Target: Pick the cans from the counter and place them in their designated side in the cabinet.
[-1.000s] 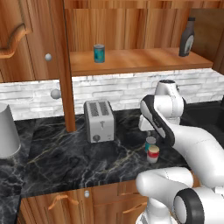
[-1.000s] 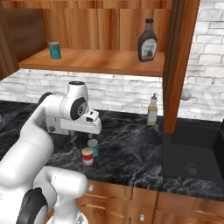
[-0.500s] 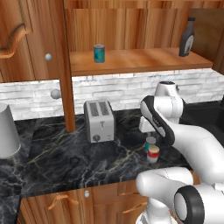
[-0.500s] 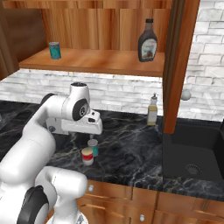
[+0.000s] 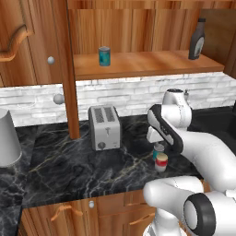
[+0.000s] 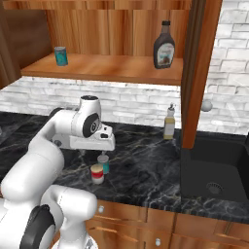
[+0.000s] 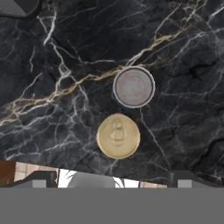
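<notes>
Two cans stand close together on the black marble counter (image 5: 69, 170) near its front edge: a red and pale can (image 5: 161, 162) (image 6: 97, 173) and a teal can (image 6: 103, 164) just behind it. From above, the can nearer the edge has a golden top (image 7: 118, 136) and the other a silvery top (image 7: 134, 86). My gripper (image 7: 113, 179) (image 6: 92, 153) hovers right over them, open, nothing between its fingers. Another teal can (image 5: 104, 56) (image 6: 60, 56) stands at the left of the shelf in the wooden cabinet (image 5: 138, 64).
A dark bottle (image 5: 197, 39) stands at the right end of the shelf. A toaster (image 5: 105, 126) sits on the counter left of the cans, and a grey vessel (image 5: 7, 138) at far left. A soap bottle (image 6: 169, 122) and sink (image 6: 214, 165) lie to the right.
The hand has sunk a little toward the two cans on the counter. The jaws stay open and the cans have not moved.
</notes>
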